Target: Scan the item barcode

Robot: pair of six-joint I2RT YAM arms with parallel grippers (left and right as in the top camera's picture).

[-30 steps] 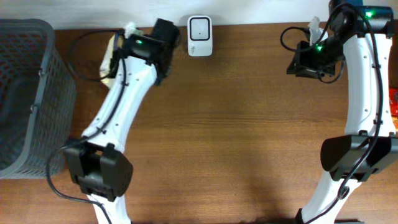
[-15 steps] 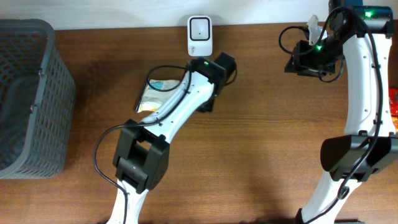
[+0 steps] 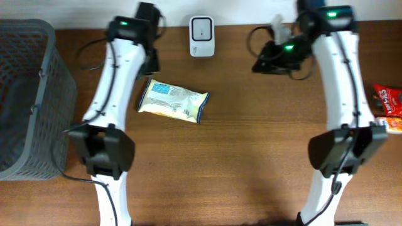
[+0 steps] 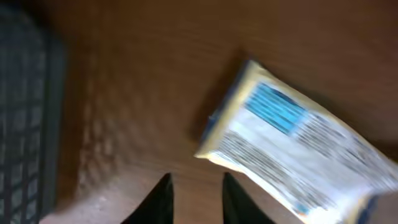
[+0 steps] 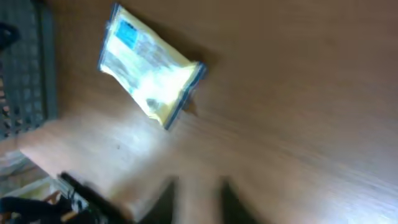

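Since the packet (image 3: 171,100) lies flat on the bench (image 3: 251,157), upper left of centre in the overhead frame and just below-left of the scanner (image 3: 201,36), nothing faces the scanner window yet. The step in hand looks like the pick-up.

Left pincer (image 4: 196,180): jaws parted, empty, above bare bench with the packet's near end up and right of them in the left wrist view. Right pincer (image 5: 199,183): the right wrist view is motion-smeared, but it is slightly open; whether it is closing cannot be told. Nothing shows in it.

How to do it well, as a judgement:
- Grip a short sealed end, so the printed faces stay uncovered.
- The barcode is not readable in these views. A blue label panel shows near one end, so find the code before presenting.
- The pouch looks soft and may sag, so keep the code face flat and square to the window, and hold steady.

Containers: the grey mesh basket (image 3: 25,94) sits at the left edge of the frame. Its interior is dim and nothing is visible in it. Red snack packs (image 3: 388,97) lie loose at the right edge, in no container.
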